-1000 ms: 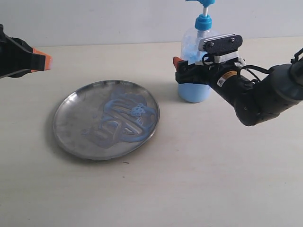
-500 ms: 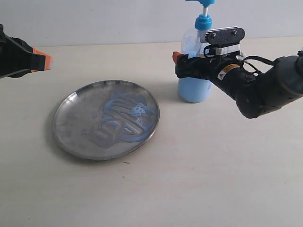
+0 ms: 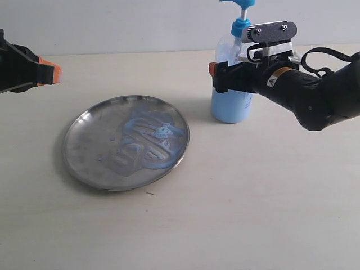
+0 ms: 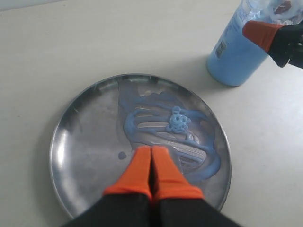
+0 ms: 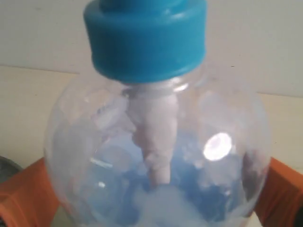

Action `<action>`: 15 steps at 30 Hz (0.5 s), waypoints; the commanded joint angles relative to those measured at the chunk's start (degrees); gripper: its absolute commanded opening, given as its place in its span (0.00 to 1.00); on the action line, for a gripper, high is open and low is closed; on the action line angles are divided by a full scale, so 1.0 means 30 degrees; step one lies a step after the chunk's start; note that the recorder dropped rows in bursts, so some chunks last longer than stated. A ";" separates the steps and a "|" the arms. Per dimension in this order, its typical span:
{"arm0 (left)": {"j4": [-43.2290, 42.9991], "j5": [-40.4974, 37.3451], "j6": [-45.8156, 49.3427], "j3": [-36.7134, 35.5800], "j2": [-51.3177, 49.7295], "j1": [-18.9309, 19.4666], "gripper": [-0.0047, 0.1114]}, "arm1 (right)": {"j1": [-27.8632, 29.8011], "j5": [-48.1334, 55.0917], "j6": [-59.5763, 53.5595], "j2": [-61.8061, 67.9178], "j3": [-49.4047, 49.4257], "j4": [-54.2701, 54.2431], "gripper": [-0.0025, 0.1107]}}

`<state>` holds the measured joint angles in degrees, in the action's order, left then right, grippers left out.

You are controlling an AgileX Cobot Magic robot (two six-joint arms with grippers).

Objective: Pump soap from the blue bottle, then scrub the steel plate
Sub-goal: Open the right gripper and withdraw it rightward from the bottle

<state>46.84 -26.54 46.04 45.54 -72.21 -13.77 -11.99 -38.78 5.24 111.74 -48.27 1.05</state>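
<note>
Plate (image 3: 90, 140) lies flat on the table (image 3: 225, 202). Soap (image 3: 149, 140) is already smeared in swirls across its middle.

Bottle (image 3: 229, 109) stands upright near the plate's right side, apart from it.

Right gripper (image 3: 225, 76) is set round the bottle's shoulder, one orange finger on each side. It is open, not clamped.

Left gripper (image 4: 151, 163) is pressed shut on nothing and held well off the plate.

Risks judged:
- Pumping with the bottle here may drop soap on the table, as the bottle is not over the plate.
- A high, off-axis push may tip the bottle.
- The plate is unrestrained and may be slid by scrubbing.
</note>
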 commanded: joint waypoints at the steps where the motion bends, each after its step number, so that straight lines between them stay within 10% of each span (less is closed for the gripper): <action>1: -0.0041 0.0094 0.0094 -0.0020 0.0140 0.0057 0.04 | -0.0010 -0.0659 0.0198 -0.1213 0.0909 0.0287 0.88; 15: 0.0028 0.0008 0.0094 -0.0020 0.0140 0.0057 0.04 | -0.0010 0.6748 0.0708 -0.4722 0.0983 0.0287 0.88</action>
<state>46.84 -26.64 46.04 45.54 -72.21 -13.77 -11.99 -21.94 6.64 99.47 -45.58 1.38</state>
